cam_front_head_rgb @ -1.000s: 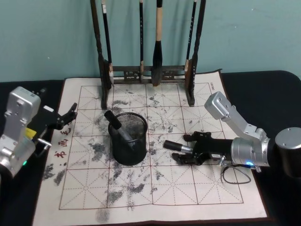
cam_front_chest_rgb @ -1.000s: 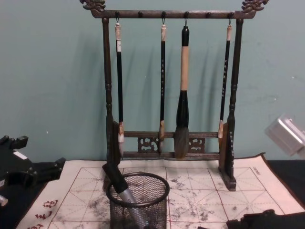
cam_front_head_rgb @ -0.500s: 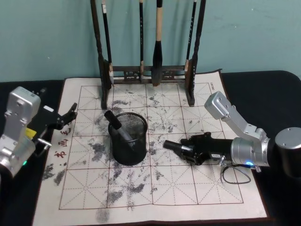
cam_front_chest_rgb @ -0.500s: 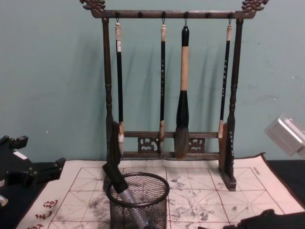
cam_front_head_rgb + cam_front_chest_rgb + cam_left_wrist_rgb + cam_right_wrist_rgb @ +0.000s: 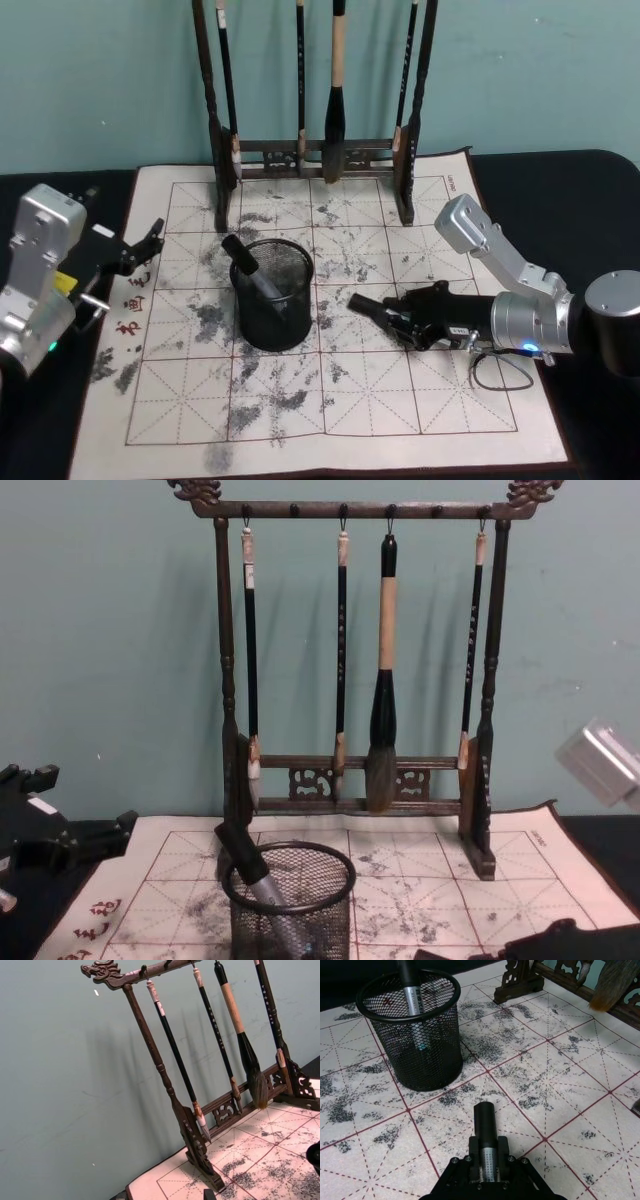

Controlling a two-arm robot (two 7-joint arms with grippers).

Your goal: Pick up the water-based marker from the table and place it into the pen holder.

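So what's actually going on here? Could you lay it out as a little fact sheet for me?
Surface: ink-stained grid mat on a dark table
Right gripper: shut on a marker, to the right of the pen holder, cap pointing toward it
Pen holder: black mesh cup, upright, with one other marker leaning inside
Left gripper: open, idle at the mat's left edge
Behind: wooden brush rack with four hanging brushes

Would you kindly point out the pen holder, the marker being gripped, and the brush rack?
pen holder (image 5: 440, 1052): right wrist view, on its black mesh wall.
gripped marker (image 5: 484, 1119): right wrist view, on its black cap.
brush rack (image 5: 300, 509): chest view, on its top bar.
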